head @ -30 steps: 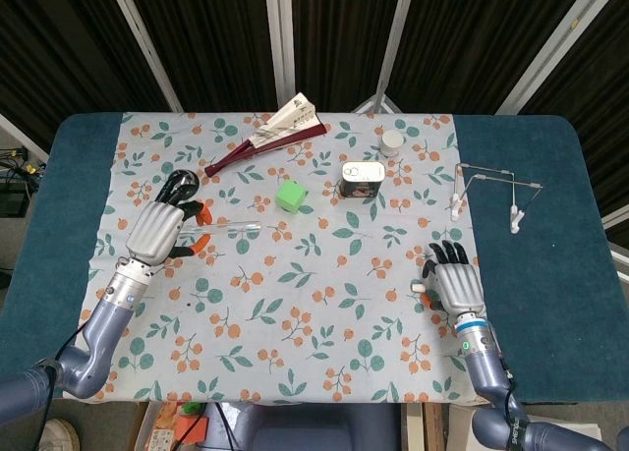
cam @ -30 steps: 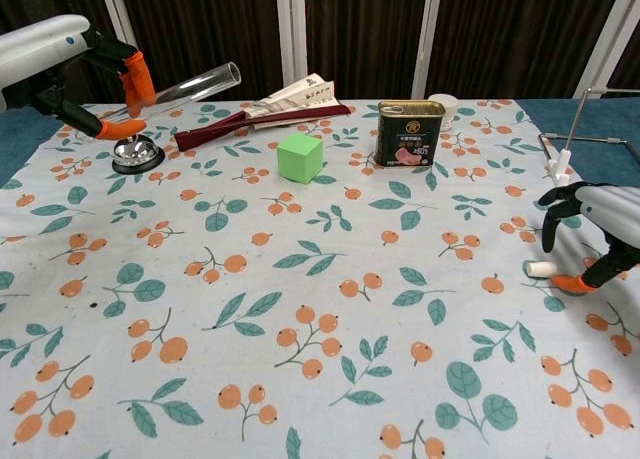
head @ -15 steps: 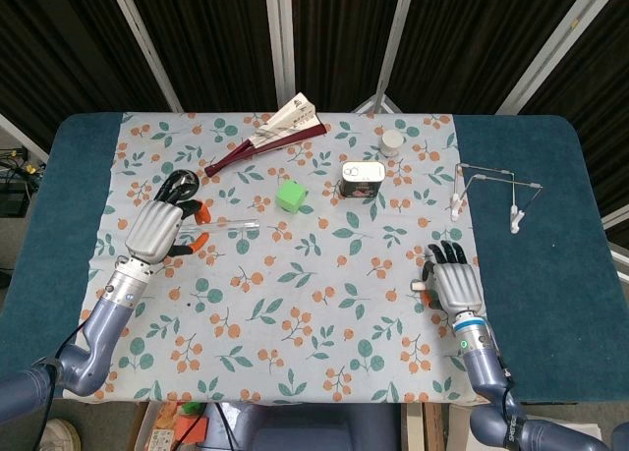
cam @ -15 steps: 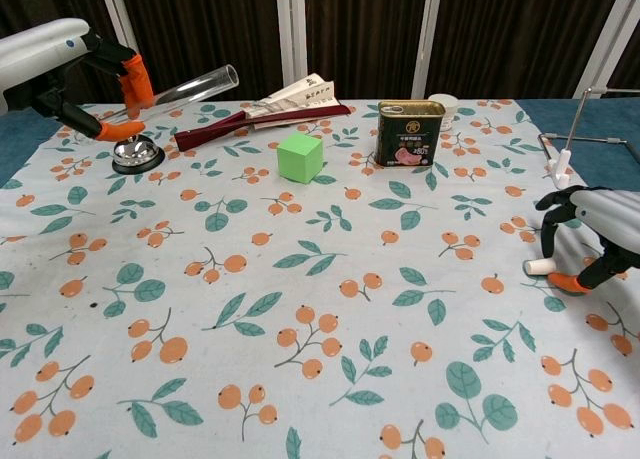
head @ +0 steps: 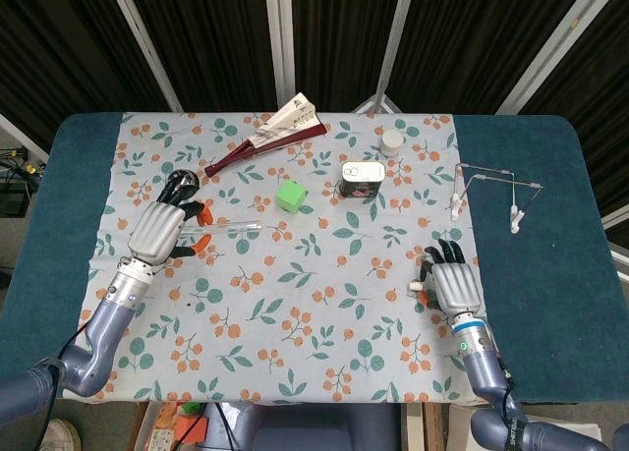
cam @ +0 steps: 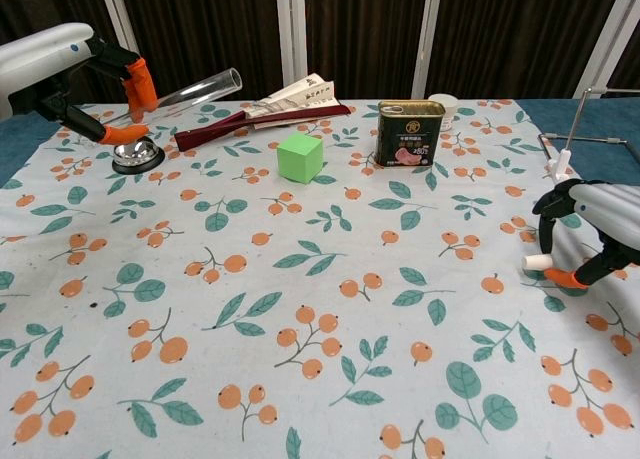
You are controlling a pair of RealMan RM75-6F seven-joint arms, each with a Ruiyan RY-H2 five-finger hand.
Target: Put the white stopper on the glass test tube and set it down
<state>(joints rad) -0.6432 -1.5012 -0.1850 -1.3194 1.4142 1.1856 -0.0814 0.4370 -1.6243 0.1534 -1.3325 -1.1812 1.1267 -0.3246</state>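
backdrop: dark pleated curtain [head: 211, 38] with pale metal struts [head: 278, 38] | table: teal top [head: 521, 225] under a white orange-berry cloth [head: 295, 294] | light: even

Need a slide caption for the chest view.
Left hand holds the glass test tube aloft; right hand pinches the white stopper.

Head view looking steeply down from above, farther back; chest view facing forward, low, nearer; both sharing floral tablecloth [head: 314, 274] [cam: 300, 309].

The left hand [cam: 95, 84] is raised off the table, fingers pinched around a glass tube [cam: 195, 85] — the right hand [cam: 590, 234] hangs low, fingers curled downward.
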